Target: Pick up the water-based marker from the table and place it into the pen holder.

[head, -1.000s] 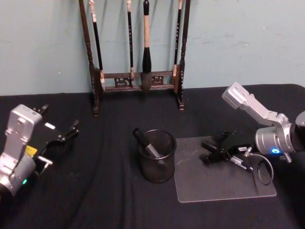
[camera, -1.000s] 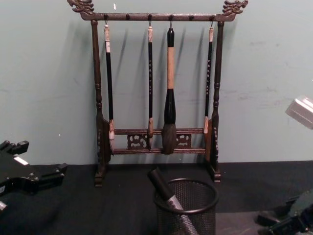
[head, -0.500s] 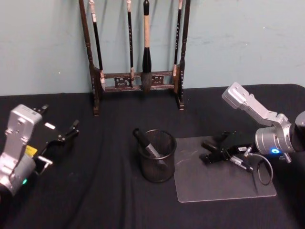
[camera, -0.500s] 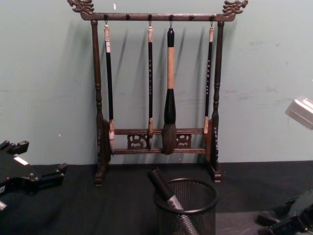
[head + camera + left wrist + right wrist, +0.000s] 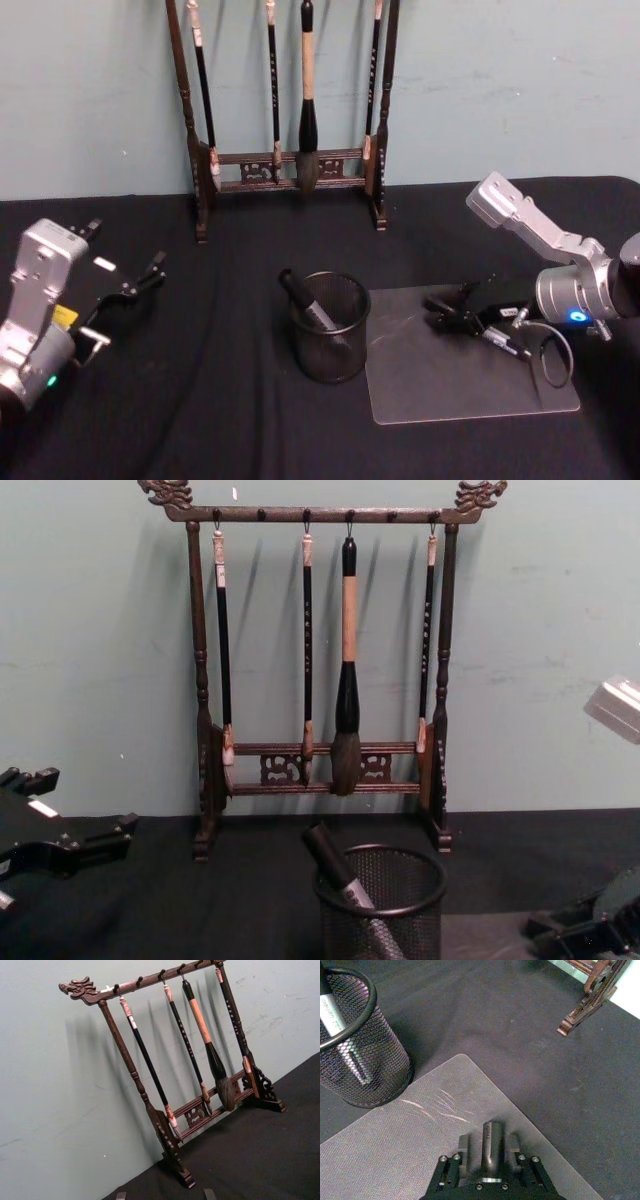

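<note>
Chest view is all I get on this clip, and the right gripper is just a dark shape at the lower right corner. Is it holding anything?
Observer: Not yet. The right wrist view shows the right gripper still closing on a dark marker, whose end sticks out in front of it.
Operator: Where is that relative to the pen holder?
Observer: In the head view it sits low over a clear mat, to the right of the pen holder.
Operator: And the left gripper?
Observer: The left gripper is open: in the left wrist view its jaws stand apart with nothing between them, facing the brush rack.
</note>
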Available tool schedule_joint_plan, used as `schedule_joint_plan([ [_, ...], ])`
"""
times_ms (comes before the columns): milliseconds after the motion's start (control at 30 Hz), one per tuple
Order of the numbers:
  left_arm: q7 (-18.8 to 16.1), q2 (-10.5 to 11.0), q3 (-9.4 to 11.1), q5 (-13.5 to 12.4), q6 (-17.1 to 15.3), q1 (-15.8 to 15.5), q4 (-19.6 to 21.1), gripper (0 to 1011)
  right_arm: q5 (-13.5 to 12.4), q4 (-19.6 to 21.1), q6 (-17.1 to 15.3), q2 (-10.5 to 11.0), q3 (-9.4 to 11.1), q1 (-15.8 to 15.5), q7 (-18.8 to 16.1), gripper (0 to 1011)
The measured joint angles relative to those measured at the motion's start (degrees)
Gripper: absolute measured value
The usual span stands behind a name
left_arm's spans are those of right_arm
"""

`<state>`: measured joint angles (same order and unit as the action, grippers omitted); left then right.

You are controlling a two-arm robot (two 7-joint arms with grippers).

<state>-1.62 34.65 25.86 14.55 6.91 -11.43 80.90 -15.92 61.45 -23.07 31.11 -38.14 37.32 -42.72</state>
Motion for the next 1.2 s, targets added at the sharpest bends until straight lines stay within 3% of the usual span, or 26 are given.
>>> schedule_joint_plan([
  [300,0.00,0.00,0.00,0.00,0.00,0.00,0.00,1001,-0.01,0.02,0.00,0.00,0.00,0.00,0.00,243],
  [467,0.00,0.00,0.00,0.00,0.00,0.00,0.00,1001,-0.33,0.59,0.26,0.04,0.43,-0.36,0.07,243],
  [667,0.00,0.00,0.00,0.00,0.00,0.00,0.00,1001,-1.97,2.70,2.22,0.17,2.37,-1.78,1.17,243],
  [700,0.00,0.00,0.00,0.00,0.00,0.00,0.00,1001,-3.31,4.08,4.11,0.10,3.88,-2.85,2.01,243],
  [800,0.00,0.00,0.00,0.00,0.00,0.00,0.00,1001,-4.94,5.39,6.77,-0.17,5.53,-4.03,2.82,243],
  [933,0.00,0.00,0.00,0.00,0.00,0.00,0.00,1001,-8.35,8.03,13.40,-1.45,8.74,-6.75,4.39,243],
  [1033,0.00,0.00,0.00,0.00,0.00,0.00,0.00,1001,-9.84,9.04,16.34,-2.41,9.92,-7.95,4.81,243],
  [1133,0.00,0.00,0.00,0.00,0.00,0.00,0.00,1001,-12.35,10.36,21.45,-4.37,11.42,-9.57,5.17,243],
  [1167,0.00,0.00,0.00,0.00,0.00,0.00,0.00,1001,-12.35,10.36,21.45,-4.37,11.42,-9.57,5.17,243],
  [1200,0.00,0.00,0.00,0.00,0.00,0.00,0.00,1001,-13.59,10.77,24.26,-5.82,11.85,-10.21,5.08,243],
])
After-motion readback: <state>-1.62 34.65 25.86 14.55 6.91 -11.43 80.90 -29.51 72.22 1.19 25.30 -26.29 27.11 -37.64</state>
